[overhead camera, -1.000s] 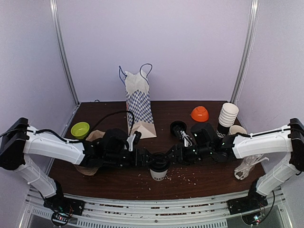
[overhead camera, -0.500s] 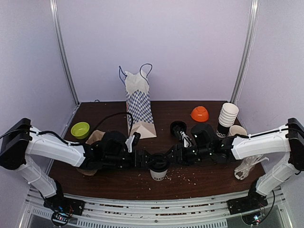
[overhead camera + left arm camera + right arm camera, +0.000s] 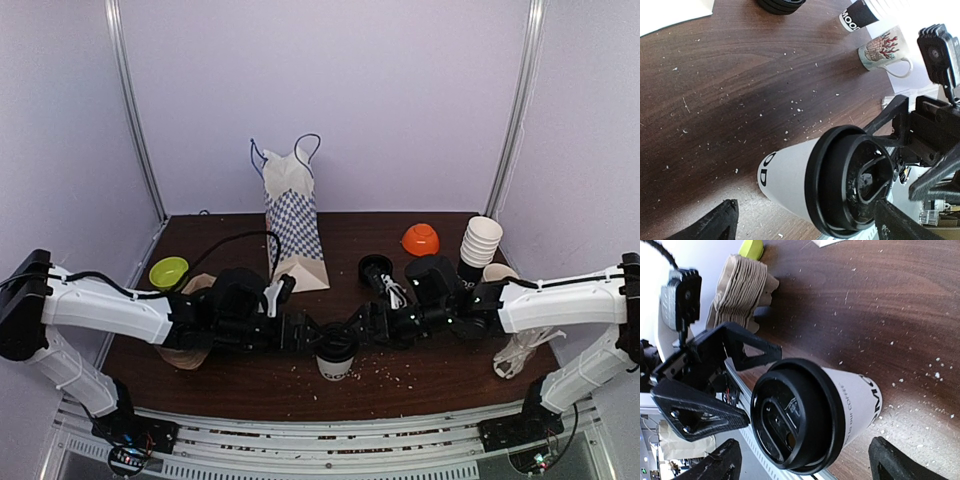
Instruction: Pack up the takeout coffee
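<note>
The takeout coffee [image 3: 334,360], a white paper cup with black print and a round black lid, stands upright on the table near the front middle. My left gripper [image 3: 312,333] is at its left and my right gripper [image 3: 356,329] at its right, both level with the lid. In the left wrist view the cup [image 3: 790,182] lies between my spread fingers [image 3: 715,222], untouched. In the right wrist view the cup [image 3: 857,400] also sits between wide-apart fingers [image 3: 895,462]. Both grippers are open and hold nothing.
A white and blue-checked paper bag [image 3: 295,225] stands upright behind the cup. A stack of lidless cups [image 3: 478,245], a mug [image 3: 498,273], an orange bowl [image 3: 421,239] and black lids [image 3: 375,268] are at back right. A green bowl [image 3: 168,272] and brown paper sleeves [image 3: 195,292] are left.
Both arms have shifted only slightly around the cup. The cup stays in the same place, and my left gripper stays open while my right gripper has opened wider.
</note>
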Robot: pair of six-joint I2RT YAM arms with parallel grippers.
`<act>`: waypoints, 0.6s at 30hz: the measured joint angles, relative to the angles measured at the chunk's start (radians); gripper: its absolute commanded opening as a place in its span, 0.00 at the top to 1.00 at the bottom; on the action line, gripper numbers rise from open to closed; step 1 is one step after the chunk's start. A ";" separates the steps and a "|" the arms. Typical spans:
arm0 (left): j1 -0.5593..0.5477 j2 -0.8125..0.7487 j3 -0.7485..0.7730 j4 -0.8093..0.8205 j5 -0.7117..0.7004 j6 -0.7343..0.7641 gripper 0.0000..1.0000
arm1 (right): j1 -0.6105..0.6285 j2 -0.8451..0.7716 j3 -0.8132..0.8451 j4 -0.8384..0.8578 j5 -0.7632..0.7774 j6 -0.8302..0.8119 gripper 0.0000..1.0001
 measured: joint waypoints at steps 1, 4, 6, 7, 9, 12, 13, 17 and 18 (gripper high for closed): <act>0.000 -0.003 0.003 -0.008 0.001 0.003 0.02 | 0.006 0.000 0.000 -0.003 -0.002 -0.001 0.09; -0.004 -0.005 0.007 -0.016 0.002 0.012 0.02 | 0.021 0.000 0.000 -0.010 -0.006 -0.005 0.09; -0.008 -0.004 0.007 -0.019 0.004 0.016 0.02 | 0.027 0.002 -0.002 -0.009 -0.010 -0.005 0.10; -0.011 -0.003 0.007 -0.019 0.008 0.018 0.02 | 0.027 0.003 -0.003 -0.007 -0.011 -0.004 0.11; -0.016 -0.001 0.007 -0.018 0.014 0.021 0.03 | 0.027 0.011 -0.005 -0.003 -0.012 -0.004 0.13; -0.019 0.008 0.007 -0.016 0.021 0.024 0.05 | 0.028 0.035 -0.008 0.001 -0.013 -0.003 0.15; -0.020 0.012 0.007 -0.016 0.021 0.024 0.05 | 0.028 0.042 -0.010 0.001 -0.013 -0.004 0.16; -0.020 0.027 0.007 -0.004 0.028 0.023 0.07 | 0.028 0.060 -0.018 0.025 -0.023 0.004 0.20; -0.020 0.029 0.007 0.000 0.030 0.023 0.07 | 0.029 0.061 -0.021 0.033 -0.026 0.005 0.21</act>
